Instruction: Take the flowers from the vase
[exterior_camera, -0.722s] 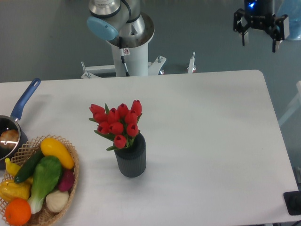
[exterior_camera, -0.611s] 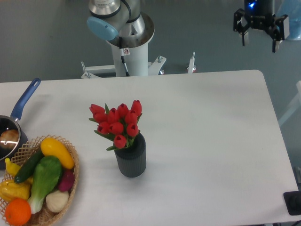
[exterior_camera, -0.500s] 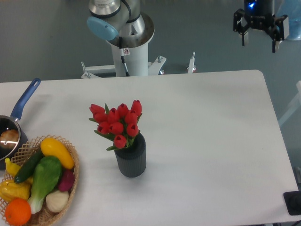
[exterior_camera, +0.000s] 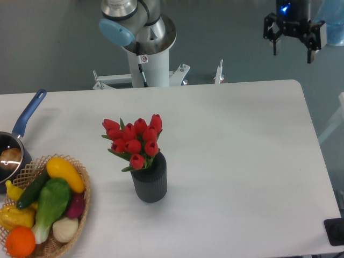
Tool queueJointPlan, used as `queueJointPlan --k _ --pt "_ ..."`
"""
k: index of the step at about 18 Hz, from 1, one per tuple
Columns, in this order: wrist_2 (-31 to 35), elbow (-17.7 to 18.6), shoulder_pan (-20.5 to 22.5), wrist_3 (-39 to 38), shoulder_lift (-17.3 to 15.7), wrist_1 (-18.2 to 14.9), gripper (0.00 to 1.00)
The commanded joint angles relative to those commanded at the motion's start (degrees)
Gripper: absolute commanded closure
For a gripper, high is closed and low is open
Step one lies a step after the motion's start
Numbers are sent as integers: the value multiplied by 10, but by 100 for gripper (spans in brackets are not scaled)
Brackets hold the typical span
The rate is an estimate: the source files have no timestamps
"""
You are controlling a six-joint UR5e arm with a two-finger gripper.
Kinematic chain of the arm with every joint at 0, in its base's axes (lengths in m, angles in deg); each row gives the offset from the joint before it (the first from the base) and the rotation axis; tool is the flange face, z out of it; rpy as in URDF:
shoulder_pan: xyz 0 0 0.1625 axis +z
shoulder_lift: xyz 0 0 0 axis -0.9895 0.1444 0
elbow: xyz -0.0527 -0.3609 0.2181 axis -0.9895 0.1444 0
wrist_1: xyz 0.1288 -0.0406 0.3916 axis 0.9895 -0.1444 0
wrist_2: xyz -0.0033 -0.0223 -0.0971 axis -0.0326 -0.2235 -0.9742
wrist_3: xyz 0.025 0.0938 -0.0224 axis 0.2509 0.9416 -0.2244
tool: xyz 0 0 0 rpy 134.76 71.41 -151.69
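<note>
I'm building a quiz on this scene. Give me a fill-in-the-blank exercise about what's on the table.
1. The flowers stand in the ribbed dark grey ____.
2. The gripper, jaws apart, holds ____.
3. The saucepan at the table's left edge has a ____ handle.
4. The vegetables lie in a wicker ____.

Missing words: vase; nothing; blue; basket

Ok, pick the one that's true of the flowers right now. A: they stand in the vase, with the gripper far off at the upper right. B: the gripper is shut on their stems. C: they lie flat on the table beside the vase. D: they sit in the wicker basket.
A: the flowers stand in the vase near the middle of the table, while the gripper hangs open and empty past the table's far right corner.
</note>
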Motion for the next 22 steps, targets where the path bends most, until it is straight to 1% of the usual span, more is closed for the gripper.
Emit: queueJointPlan --k 9,17,20,22 --pt "0 18 0 0 -1 0 0" --pt "-1 19 -6 -1 3 0 0" --pt "-15 19 -7 -1 6 -1 0" --pt "-20 32 -8 2 7 -1 0"
